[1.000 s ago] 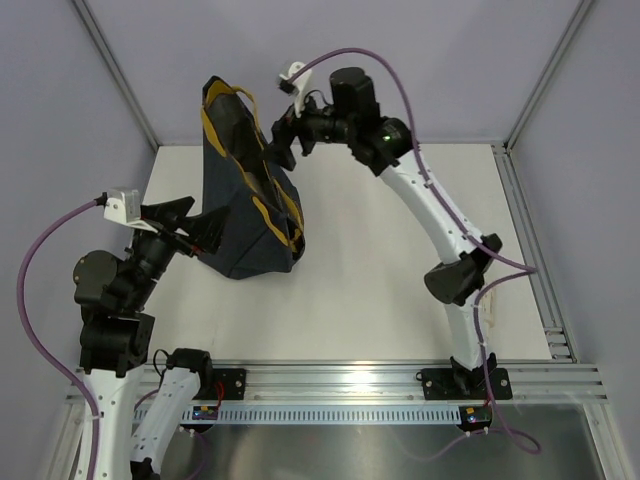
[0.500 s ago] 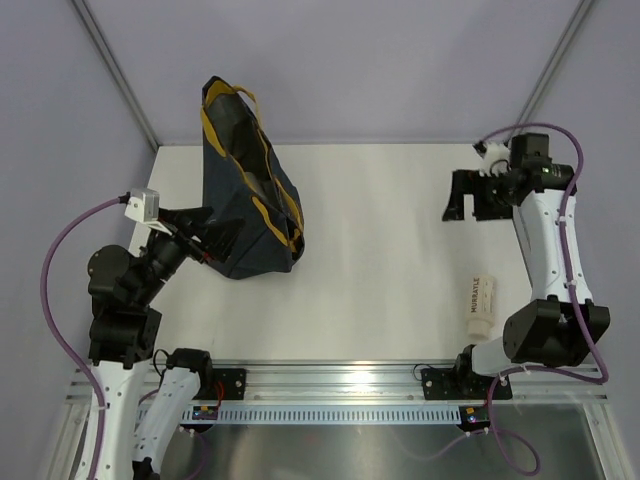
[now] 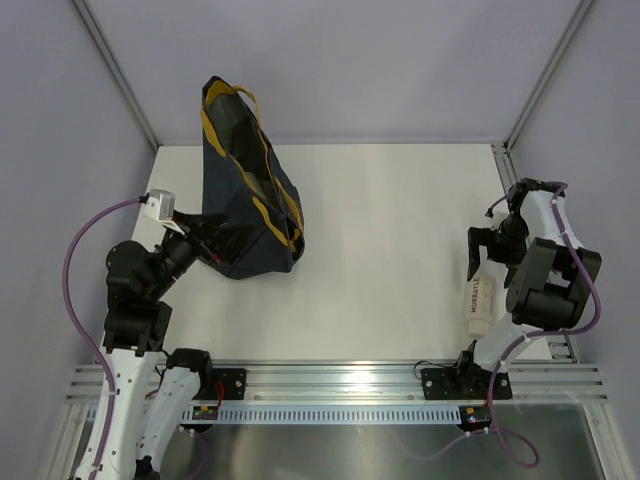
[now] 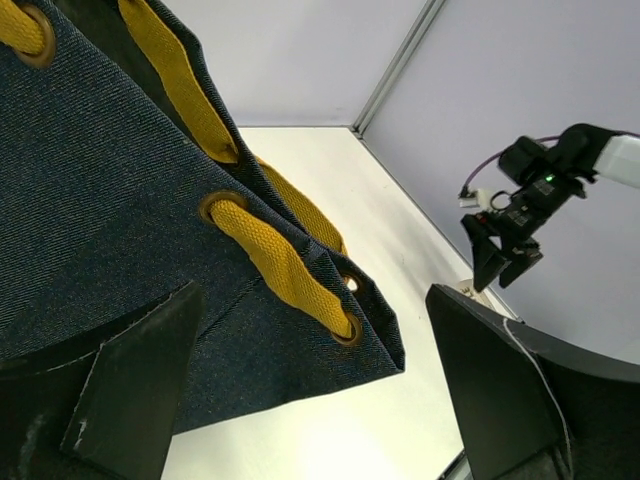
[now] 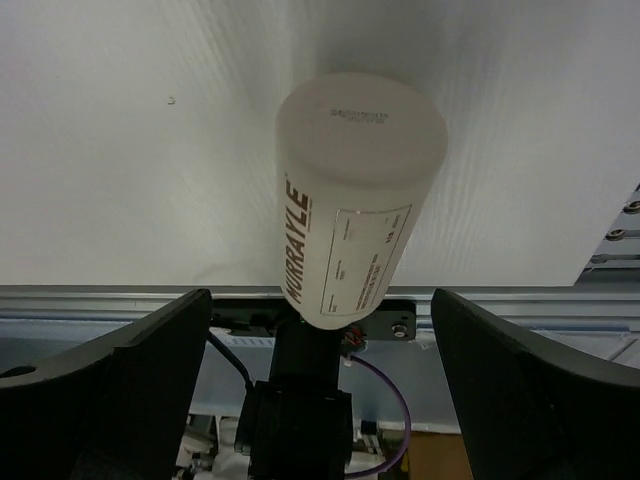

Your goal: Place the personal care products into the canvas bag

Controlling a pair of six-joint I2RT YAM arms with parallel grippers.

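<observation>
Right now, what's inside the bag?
No view shows the inside: the bag shows only dark fabric and yellow handles, so any contents are hidden. One whitish bottle lies outside on the table.

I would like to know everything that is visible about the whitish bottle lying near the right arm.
The whitish bottle is a cloudy, plastic-looking cylinder with brown lettering "MURRAYLE" along its side and a panel of fine print beside it. It lies on its side on the white table, near the right edge, with its flat base pointing away from the rail. The right end effector hangs open over it, not touching it.
</observation>
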